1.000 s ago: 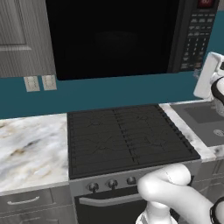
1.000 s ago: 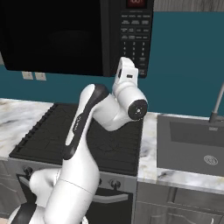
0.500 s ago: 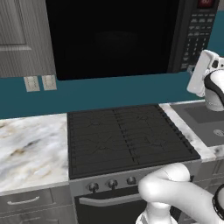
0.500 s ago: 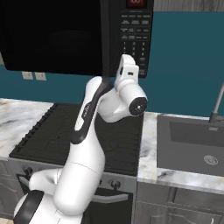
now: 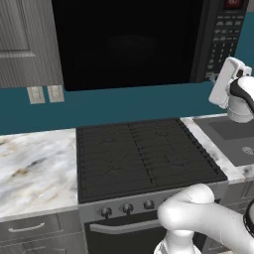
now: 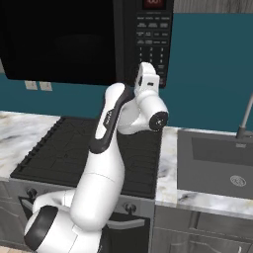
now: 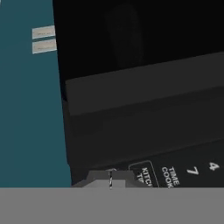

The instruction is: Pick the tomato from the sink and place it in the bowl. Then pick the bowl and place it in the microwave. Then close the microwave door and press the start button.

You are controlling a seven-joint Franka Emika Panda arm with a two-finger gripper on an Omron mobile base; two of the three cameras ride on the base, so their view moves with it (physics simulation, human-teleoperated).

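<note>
- The tool (image 7: 110,179) is clamped fully shut, tips pressed together, with nothing held between them.
- It's parked right up against the keypad panel (image 7: 183,168) of the microwave (image 6: 89,39), at the bottom corner of that panel. In the hand view the tips sit just left of the "KITCH..." and "TIME COOK" buttons, with 7 and 4 off to one side.
- Can't tell if the tips are actually touching a button or just hovering right in front of it.
- The microwave door (image 5: 124,42) is closed flat against the box, stretching away to the left of the tool; the glass is too dark to see anything inside.
- From the right base view the hand (image 6: 148,81) points up at the panel's lower edge, with the red display (image 6: 154,3) well above it.
- The stove (image 5: 144,156) is below the tool, dark grates, knobs along the front.
- The sink (image 6: 217,160) is down and to the right of the tool, set in the marble worktop (image 5: 34,163), round drain visible, faucet (image 6: 245,118) at the far edge.
- Two wall outlets (image 5: 44,93) sit under the microwave, far to the left of the tool.
</note>
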